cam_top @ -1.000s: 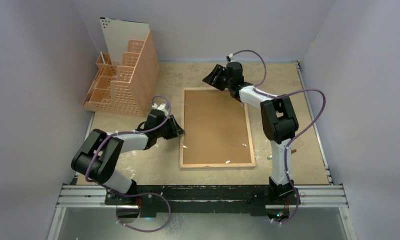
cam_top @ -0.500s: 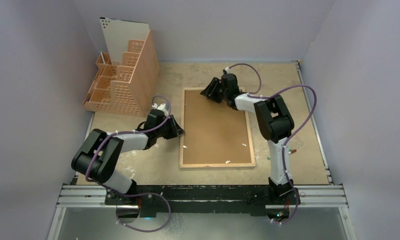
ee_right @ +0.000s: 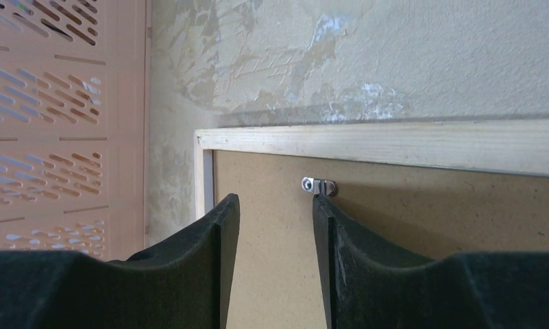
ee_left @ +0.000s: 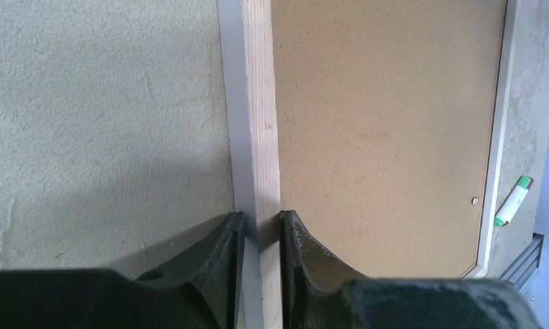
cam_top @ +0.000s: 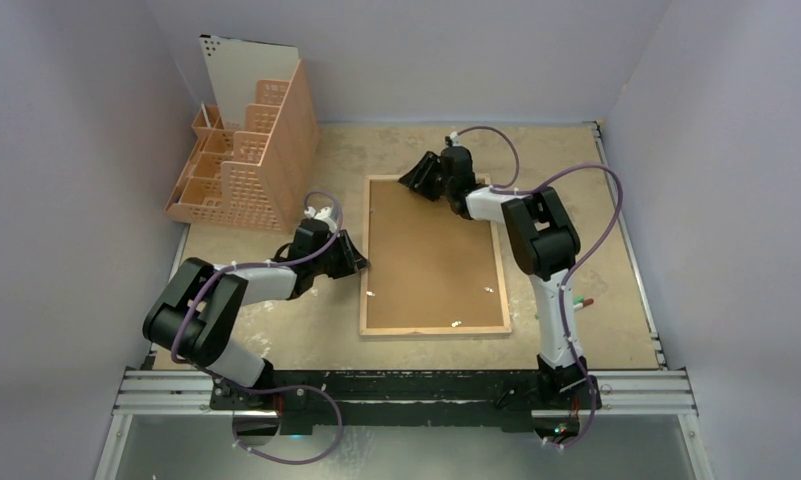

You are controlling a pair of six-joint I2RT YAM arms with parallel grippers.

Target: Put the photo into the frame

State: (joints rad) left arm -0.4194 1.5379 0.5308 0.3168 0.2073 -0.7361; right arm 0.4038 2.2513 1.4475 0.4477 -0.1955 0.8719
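The frame (cam_top: pixel 364 290) lies face down on the table, its light wood back rim up, with the brown hardboard backing sheet (cam_top: pixel 431 250) inside it. The photo is not in view. My left gripper (cam_top: pixel 361 262) is shut on the frame's left rim; the left wrist view shows one finger on each side of the wood rim (ee_left: pixel 258 103), gripper (ee_left: pixel 261 219). My right gripper (cam_top: pixel 413 180) is open, low over the frame's far left corner. In the right wrist view the gripper (ee_right: pixel 275 202) is over the backing (ee_right: pixel 429 212), its right fingertip just below a small metal clip (ee_right: pixel 319 186) under the far rim (ee_right: pixel 395 144).
An orange perforated organizer (cam_top: pixel 246 160) stands at the back left with a white sheet (cam_top: pixel 246 65) upright behind it; it also fills the left of the right wrist view (ee_right: pixel 59 116). A green-capped marker (cam_top: pixel 581 302) lies right of the frame. Several small clips sit on the backing's edges.
My right gripper has moved left and down from beyond the frame's far edge to its far left corner. The left gripper and the frame have not moved.
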